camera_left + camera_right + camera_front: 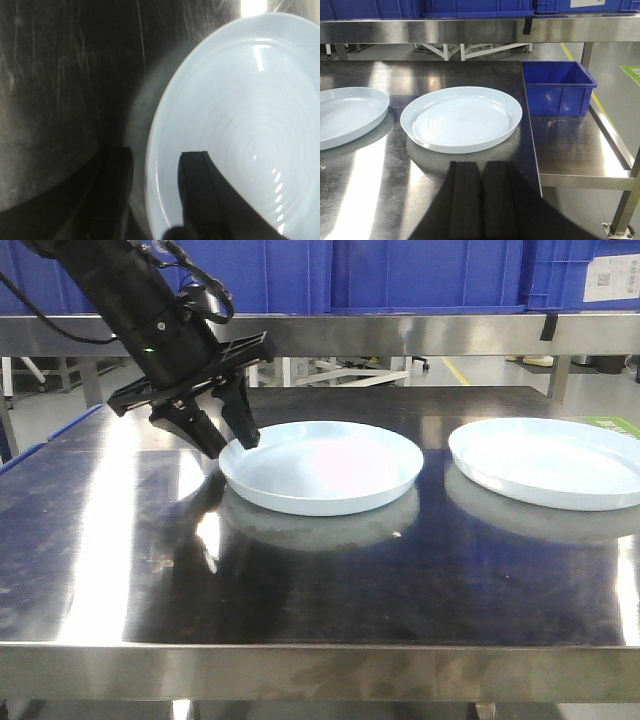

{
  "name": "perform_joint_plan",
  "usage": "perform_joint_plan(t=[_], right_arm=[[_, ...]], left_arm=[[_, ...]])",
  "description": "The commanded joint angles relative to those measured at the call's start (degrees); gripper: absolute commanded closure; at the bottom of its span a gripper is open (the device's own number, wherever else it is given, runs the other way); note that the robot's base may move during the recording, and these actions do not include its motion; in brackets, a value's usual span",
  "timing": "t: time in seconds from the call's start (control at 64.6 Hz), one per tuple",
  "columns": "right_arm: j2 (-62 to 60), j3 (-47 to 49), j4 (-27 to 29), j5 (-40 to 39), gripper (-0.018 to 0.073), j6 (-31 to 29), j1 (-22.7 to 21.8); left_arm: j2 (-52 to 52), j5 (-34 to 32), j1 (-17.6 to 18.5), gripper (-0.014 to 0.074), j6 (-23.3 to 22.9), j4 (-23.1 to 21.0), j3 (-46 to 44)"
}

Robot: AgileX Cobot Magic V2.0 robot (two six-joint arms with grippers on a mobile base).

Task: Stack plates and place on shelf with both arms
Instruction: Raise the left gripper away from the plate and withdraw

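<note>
On the silver-grey table (365, 180), the plates (462, 117) are pale bluish-white with faint concentric rings; the bin (557, 92) beside the table is blue.

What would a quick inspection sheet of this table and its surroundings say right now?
Surface: steel table, shiny and scratched.
Job's things: left plate and right plate, side by side, apart, not yet stacked.
Clutter: nothing seen on the table top; a blue bin sits on the ledge to the right.
Grippers: left gripper, jaws open, straddling the left plate's rim, one inside and one outside. Right gripper, jaws together, empty, short of the right plate.
Cables: a black cable loops beside the left arm.
Surroundings: a steel shelf at the back carries blue crates.
</note>
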State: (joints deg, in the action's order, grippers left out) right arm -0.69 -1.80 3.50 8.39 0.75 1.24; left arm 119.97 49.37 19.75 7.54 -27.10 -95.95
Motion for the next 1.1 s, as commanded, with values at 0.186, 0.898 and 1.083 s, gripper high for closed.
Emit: perform_joint_plan(t=[0.186,0.898,1.083], right_arm=[[-0.98,0.07,-0.28,-4.79,0.0503,-0.12,-0.17],[-0.98,0.07,-0.28,-4.79,0.0503,-0.12,-0.17],[-0.98,0.07,-0.28,-4.79,0.0503,-0.12,-0.17]], left_arm=[[-8.24,1.79,0.46,0.0249,-0.29,-0.58,-1.73],[-38.96,-31.04,0.46,0.0511,-0.29,19.52,33.81],[-49.57,-38.91,-0.03,0.0511,-0.29,22.89,46.27]])
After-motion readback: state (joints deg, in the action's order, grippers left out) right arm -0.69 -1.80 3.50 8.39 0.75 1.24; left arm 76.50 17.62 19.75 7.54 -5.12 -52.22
